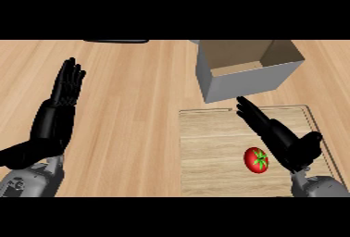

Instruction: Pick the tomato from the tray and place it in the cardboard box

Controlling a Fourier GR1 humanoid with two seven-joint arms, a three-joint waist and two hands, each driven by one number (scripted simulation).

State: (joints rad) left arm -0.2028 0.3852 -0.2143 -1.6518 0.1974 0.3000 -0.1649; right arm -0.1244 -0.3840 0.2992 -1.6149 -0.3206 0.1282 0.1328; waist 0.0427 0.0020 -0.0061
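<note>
Right hand (290, 143) hovers over the tray (205, 176), fingers straight and extended, holding nothing. Tomato (256, 160) lies on the tray just beside that hand's palm, ungrasped. Left hand (58, 111) rests open at the view's left, fingers up. Beyond the tray's far edge stands the cardboard box (246, 69), open-topped. Assessment: the pick is at the approach stage. The next move likely requires shifting over the tomato and curling the fingers around it.
</note>
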